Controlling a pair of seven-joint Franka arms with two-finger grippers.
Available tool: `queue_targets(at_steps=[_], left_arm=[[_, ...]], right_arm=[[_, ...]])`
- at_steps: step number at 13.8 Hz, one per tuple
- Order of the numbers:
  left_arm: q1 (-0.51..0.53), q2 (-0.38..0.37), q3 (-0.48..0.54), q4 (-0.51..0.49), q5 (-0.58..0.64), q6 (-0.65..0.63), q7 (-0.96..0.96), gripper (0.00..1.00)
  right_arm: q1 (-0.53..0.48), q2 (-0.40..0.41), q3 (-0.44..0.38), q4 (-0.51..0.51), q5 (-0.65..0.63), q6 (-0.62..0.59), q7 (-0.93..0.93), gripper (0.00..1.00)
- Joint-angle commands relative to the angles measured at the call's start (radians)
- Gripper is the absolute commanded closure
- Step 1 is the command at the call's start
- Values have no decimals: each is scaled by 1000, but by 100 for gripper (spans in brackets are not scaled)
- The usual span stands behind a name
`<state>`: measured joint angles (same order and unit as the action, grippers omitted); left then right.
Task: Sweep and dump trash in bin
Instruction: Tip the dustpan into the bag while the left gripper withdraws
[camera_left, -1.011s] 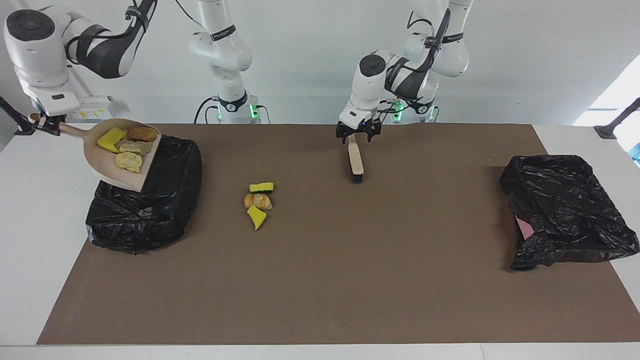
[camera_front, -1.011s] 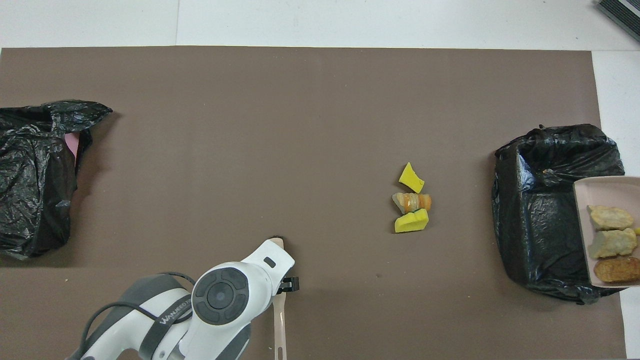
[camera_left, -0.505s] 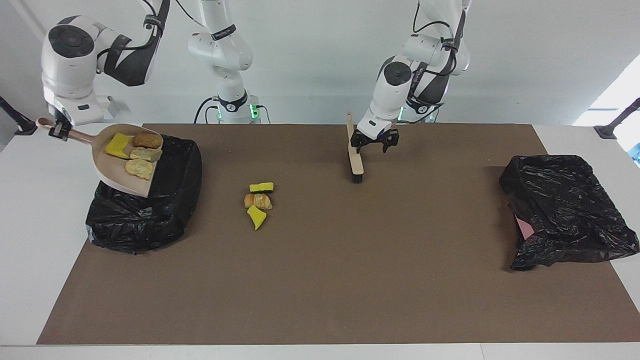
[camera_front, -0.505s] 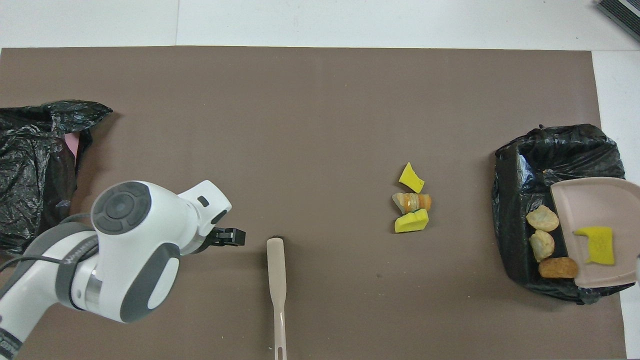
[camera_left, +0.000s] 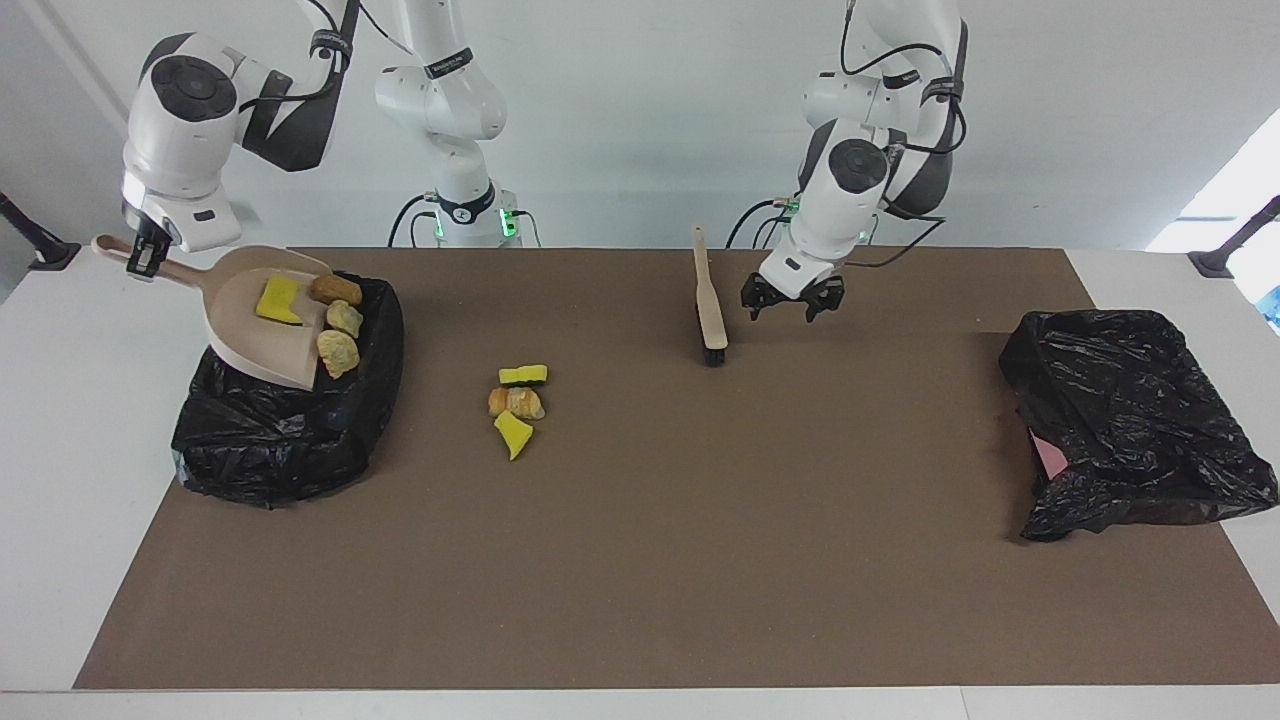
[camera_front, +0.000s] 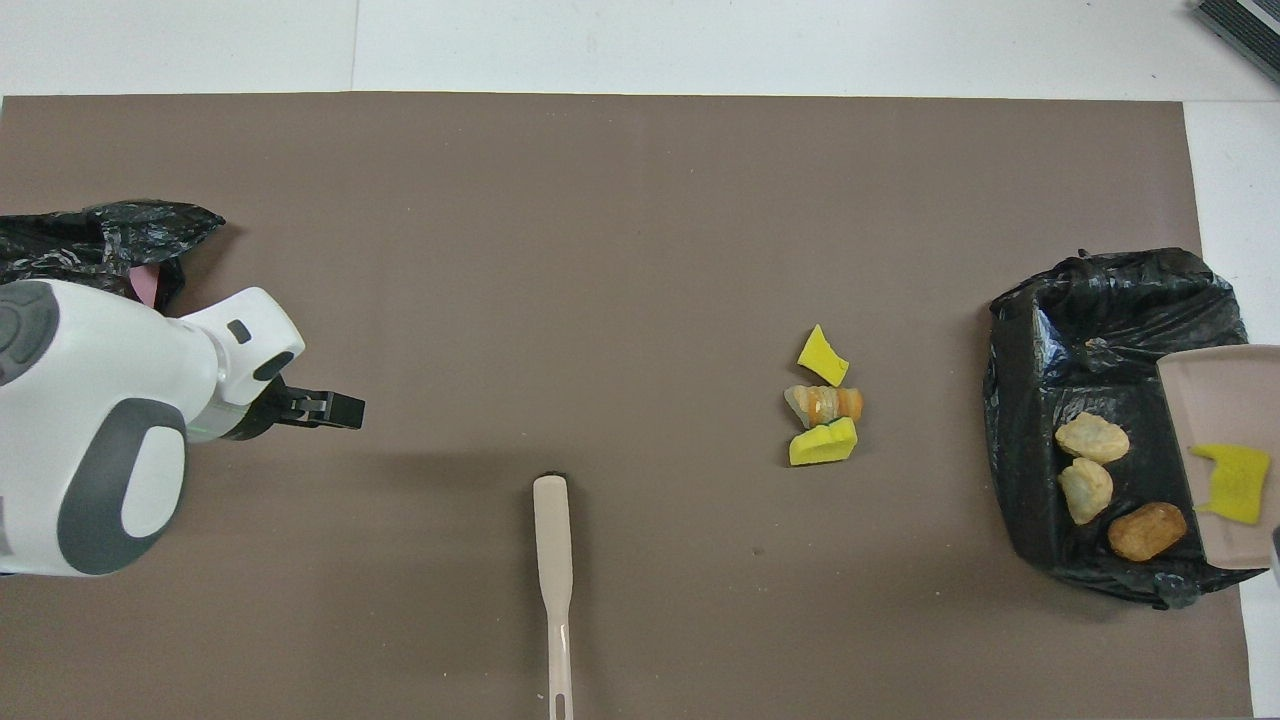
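Trash (camera_left: 318, 318) slides off the tilted dustpan (camera_left: 255, 335) into the black bin (camera_left: 290, 430) at the frame's left, three pieces (camera_left: 518, 400) lying mid-bench, the right end effector (camera_left: 140, 258) clenched on the dustpan handle, the left end effector (camera_left: 792, 300) released beside the brush (camera_left: 710, 305).
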<state>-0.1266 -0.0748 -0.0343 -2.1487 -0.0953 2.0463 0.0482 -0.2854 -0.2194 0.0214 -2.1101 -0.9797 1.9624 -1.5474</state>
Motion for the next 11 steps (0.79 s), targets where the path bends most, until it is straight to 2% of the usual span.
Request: queue_targets(at_steps=[1,3,6,8,11], left_arm=[[85,71,-10,137,51,-46,94,0],[134,110,-10,220,51,-74,107,0],[162,124,-9,279,51,-95,99,0],[163,124,-7,334,52,-159,91,0],[165,116,-4,406,78,-286,27,0]], right_arm=[[66,-61,3,-33,-63,-60,26,100],[94,-101,3,-89,-76,-48,68,100],[127,-124,5,-134,-160,-17,98,100],[179,-155,5,-180,-244,-20,154,100],[207,-156,11,-179,-289,-39,153,100]])
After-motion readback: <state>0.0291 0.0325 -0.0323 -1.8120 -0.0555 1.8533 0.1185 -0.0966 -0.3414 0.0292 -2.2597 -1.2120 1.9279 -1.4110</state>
